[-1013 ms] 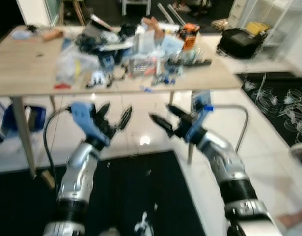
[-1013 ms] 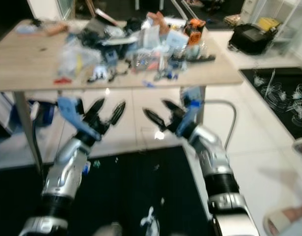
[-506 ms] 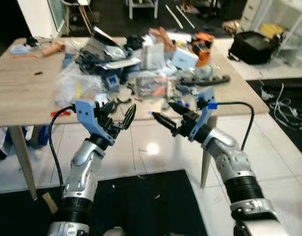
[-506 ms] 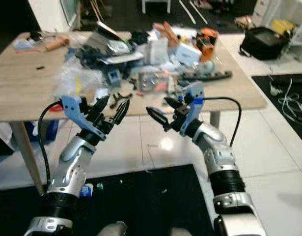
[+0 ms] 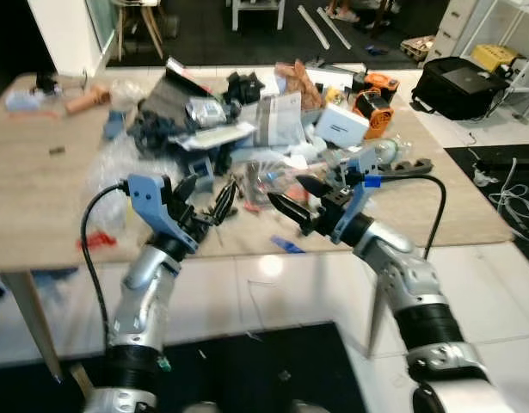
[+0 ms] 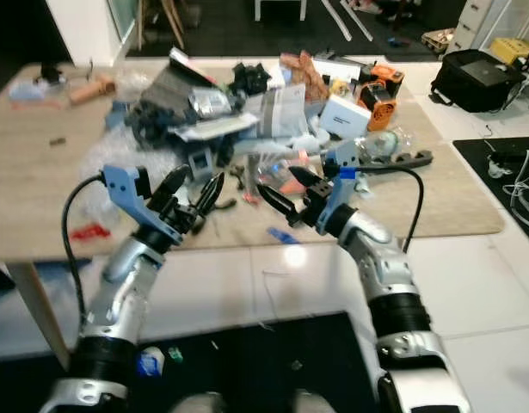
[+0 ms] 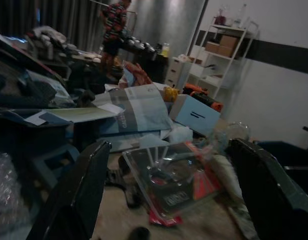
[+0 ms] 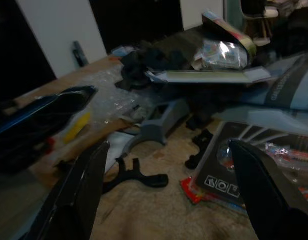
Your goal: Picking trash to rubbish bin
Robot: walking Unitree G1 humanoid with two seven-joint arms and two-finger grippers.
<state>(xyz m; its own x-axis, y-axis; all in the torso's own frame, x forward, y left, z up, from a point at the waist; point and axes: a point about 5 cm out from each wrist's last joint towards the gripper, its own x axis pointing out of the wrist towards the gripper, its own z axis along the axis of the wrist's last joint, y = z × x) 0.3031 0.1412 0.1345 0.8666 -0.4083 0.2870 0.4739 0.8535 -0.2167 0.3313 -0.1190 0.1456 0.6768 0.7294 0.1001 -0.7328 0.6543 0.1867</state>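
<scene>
A heap of trash covers the wooden table (image 5: pixel 40 198): a clear blister pack with red print (image 7: pixel 174 175), a grey mailer bag (image 5: pixel 277 116), a white box (image 5: pixel 341 125), crumpled clear plastic (image 5: pixel 113 163) and a blue scrap (image 5: pixel 287 246) at the front edge. My left gripper (image 5: pixel 211 191) is open over the table's front edge, with nothing between its fingers (image 7: pixel 78 195). Facing it from the right, my right gripper (image 5: pixel 286 191) is open too, just above the blister pack (image 8: pixel 254 165) and a black clip (image 8: pixel 138 177).
A black backpack (image 5: pixel 458 82) lies on the floor right of the table. A black power strip (image 5: pixel 406 166) and an orange tool (image 5: pixel 376 95) lie at the table's right end. A black mat (image 5: pixel 247 370) is underfoot. A person (image 7: pixel 113 20) stands far behind.
The camera has come closer to the table. Both grippers have moved forward from in front of the table to its front edge, over the clutter. Both are still open.
</scene>
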